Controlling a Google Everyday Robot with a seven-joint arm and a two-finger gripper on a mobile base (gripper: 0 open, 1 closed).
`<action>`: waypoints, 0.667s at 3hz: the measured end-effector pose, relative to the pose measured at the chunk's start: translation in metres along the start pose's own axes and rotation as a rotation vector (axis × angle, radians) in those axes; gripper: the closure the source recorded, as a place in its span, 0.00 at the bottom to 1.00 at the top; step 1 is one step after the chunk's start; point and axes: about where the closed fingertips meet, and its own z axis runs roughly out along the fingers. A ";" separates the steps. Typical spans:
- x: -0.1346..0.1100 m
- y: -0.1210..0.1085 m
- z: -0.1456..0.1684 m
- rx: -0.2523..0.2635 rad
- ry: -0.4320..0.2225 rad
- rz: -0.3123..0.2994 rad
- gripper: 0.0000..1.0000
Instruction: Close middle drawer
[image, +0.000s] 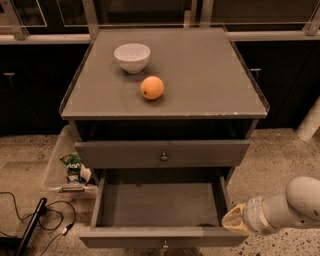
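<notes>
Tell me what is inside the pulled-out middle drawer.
The middle drawer shows only bare grey floor where visible. Its back is hidden under the top drawer, and the gripper at its right front corner covers a little there.

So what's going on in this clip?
A one-armed robot is dealing with a grey cabinet. Its gripper is low on the right, at the front right corner of the wide grey wooden middle drawer with the small brass knob. That drawer is pulled far out, looks empty, and is not yet closed. A white ceramic bowl and an orange sit on the tabletop.
</notes>
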 end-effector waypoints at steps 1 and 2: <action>0.000 0.000 0.000 0.000 0.000 0.000 1.00; 0.009 0.001 0.025 -0.027 -0.024 0.020 1.00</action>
